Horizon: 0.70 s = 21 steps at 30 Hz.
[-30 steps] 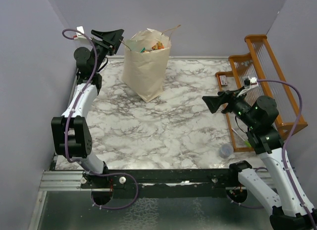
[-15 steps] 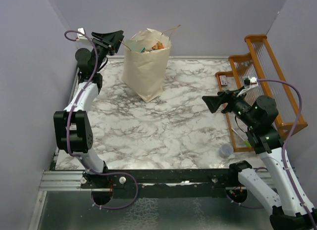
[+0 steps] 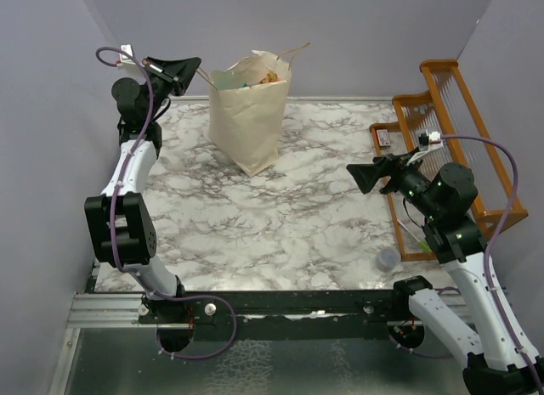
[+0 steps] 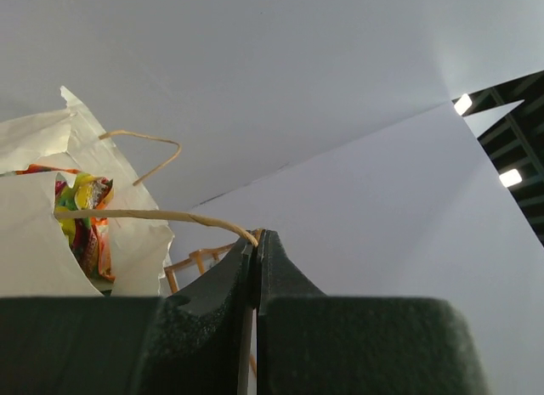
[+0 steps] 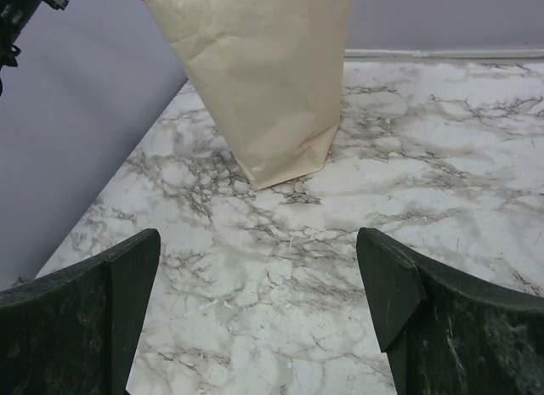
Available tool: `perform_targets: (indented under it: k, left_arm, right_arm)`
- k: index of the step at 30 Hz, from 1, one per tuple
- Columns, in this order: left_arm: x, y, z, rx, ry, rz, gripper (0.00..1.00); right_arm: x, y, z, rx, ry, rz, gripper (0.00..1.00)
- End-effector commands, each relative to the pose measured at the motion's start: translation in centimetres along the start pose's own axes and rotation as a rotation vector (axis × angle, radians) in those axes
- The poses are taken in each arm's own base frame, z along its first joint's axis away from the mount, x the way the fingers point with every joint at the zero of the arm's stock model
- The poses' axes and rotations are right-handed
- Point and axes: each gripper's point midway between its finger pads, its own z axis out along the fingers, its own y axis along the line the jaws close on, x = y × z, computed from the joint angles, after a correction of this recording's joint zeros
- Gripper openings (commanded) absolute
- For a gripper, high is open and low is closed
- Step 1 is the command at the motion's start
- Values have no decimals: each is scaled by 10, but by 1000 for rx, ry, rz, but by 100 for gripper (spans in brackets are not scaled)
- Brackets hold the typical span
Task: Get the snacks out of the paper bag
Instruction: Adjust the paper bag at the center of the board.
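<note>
The left gripper point(image 4: 256, 235) pinches the handle point(image 4: 153, 215); the right gripper point(image 3: 361, 176) gapes. The bag point(image 3: 251, 115) stands at the table's point(image 3: 280, 225) far edge, left of middle, snacks point(image 4: 85, 217) inside. A hard pull could snap the handle or topple the bag.

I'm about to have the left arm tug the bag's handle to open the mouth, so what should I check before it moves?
1. The left gripper is shut on the handle: ok, the loop is pinched between its fingertips.
2. The paper bag stands upright on the table: ok.
3. The snacks are inside the bag: ok, none lie on the table.
4. The right gripper is open and apart from the bag: ok.
5. The grip is firm enough for a pull: cannot tell, since the handle sits at the very tips.
</note>
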Motion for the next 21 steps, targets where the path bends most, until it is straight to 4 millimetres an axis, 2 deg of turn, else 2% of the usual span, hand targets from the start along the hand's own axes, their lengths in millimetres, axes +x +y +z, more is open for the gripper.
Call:
perform_targets:
  k: [1, 5, 9, 11, 17, 21]
  left_arm:
    - [-4, -77, -29, 132, 28, 146, 0]
    - [3, -82, -40, 110, 70, 197, 0]
    - [22, -78, -54, 58, 150, 240, 0]
    - [34, -69, -68, 26, 176, 236, 0]
    - [65, -69, -119, -50, 162, 278, 0]
    - [81, -61, -153, -148, 150, 331, 0]
  right_arm:
    - [-5, 1, 1, -2, -2, 0, 99]
    - [1, 2, 4, -19, 8, 7, 99]
    - [11, 4, 8, -50, 48, 27, 99]
    - [16, 8, 11, -82, 66, 40, 99]
    - [33, 25, 22, -232, 118, 85, 99]
    - [41, 32, 35, -302, 169, 147, 99]
